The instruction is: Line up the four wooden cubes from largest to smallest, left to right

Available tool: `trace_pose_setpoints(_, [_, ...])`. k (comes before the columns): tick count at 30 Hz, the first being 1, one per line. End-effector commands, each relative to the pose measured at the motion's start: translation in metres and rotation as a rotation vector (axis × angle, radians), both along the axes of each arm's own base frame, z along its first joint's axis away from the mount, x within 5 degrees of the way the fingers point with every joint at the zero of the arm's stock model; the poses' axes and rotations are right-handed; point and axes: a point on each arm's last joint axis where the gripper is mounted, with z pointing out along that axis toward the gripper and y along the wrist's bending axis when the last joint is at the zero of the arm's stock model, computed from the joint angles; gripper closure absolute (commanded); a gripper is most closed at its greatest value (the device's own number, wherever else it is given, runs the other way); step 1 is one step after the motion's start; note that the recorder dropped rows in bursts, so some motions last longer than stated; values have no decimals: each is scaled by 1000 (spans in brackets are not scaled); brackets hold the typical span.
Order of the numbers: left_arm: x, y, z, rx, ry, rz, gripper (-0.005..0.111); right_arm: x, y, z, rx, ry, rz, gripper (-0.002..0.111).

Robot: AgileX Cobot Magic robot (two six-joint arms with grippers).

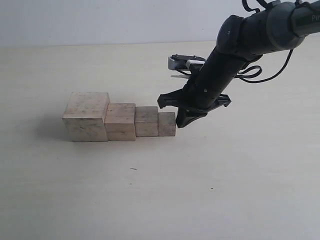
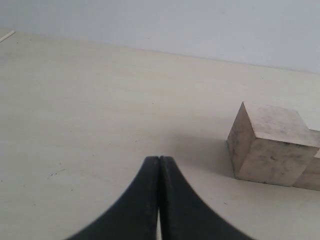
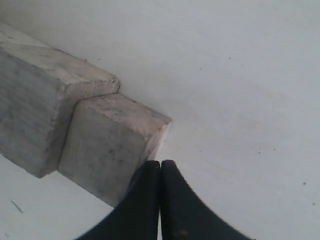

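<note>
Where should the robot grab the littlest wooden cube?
Probably from above, pinching the smallest pale wooden cube by its front and back faces. Its left face, in the exterior view, sits against the next-bigger pale wooden cube, so fingers cannot fit there.

table (image 1: 150, 200): pale beige, few dark specks | wall (image 1: 100, 20): plain white

In the left wrist view the picture's edge cuts the second cube (image 2: 311, 172) down to a sliver, and the left hand (image 2: 159, 161) shows only its tip end. In the right wrist view the right hand (image 3: 160, 165) covers a corner of the smallest cube (image 3: 107, 150); whether they touch cannot be told. The third cube (image 3: 35, 115) runs out of frame. A dark fleck (image 1: 133, 169) on the table (image 1: 225, 190) is too small to name.
</note>
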Motion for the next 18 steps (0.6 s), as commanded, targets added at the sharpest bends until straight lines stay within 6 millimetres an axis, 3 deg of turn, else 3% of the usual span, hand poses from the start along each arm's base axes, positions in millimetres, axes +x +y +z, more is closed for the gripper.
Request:
trace_pose_setpoints(1, [0, 0, 1, 5, -11, -7, 107, 1, 2, 2, 15, -13, -2, 108])
trace_pose_setpoints(6, [0, 0, 1, 5, -11, -7, 107, 0, -1, 8, 2, -19, 18, 108])
trace_pose_setpoints(9, [0, 0, 1, 5, -11, -7, 107, 1, -7, 24, -5, -59, 31, 108])
trace_pose_setpoints(18, [0, 0, 1, 5, -11, -7, 107, -5, -27, 111, 51, -341, -26, 108])
